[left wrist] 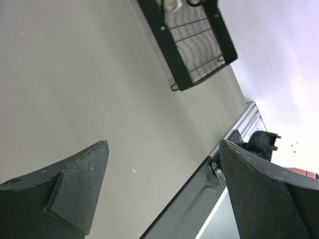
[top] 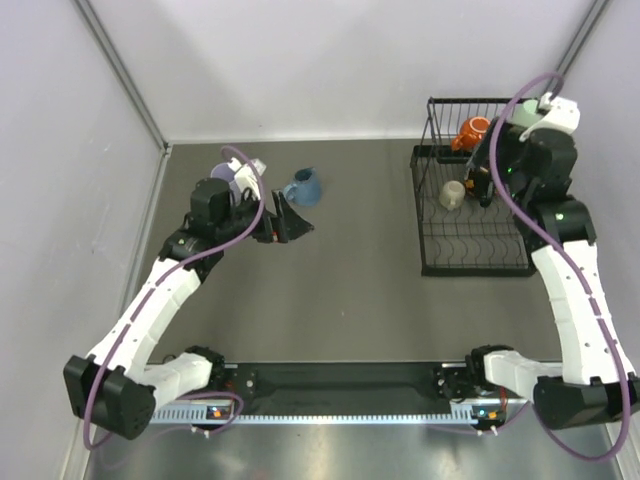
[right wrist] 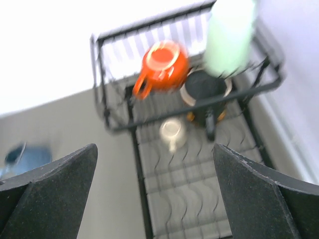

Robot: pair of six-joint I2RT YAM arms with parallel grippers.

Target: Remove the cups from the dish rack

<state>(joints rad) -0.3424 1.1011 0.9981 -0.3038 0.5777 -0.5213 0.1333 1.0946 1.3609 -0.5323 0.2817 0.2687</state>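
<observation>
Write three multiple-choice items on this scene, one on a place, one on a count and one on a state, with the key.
1. Where does the blue mug stand?
A) on the table, left of the dish rack
B) in the rack's raised basket
C) between the right arm's fingers

2. How many cups sit in the dish rack?
A) two
B) four
C) six

3. How is the right pincer?
A) shut on a cup
B) shut, empty
C) open, empty

Key:
1 A, it stands on bare tabletop apart from the rack.
2 B, the right wrist view shows the orange mug, pale green tumbler, black mug and beige mug.
3 C, its fingers stand wide apart with nothing between them.
</observation>
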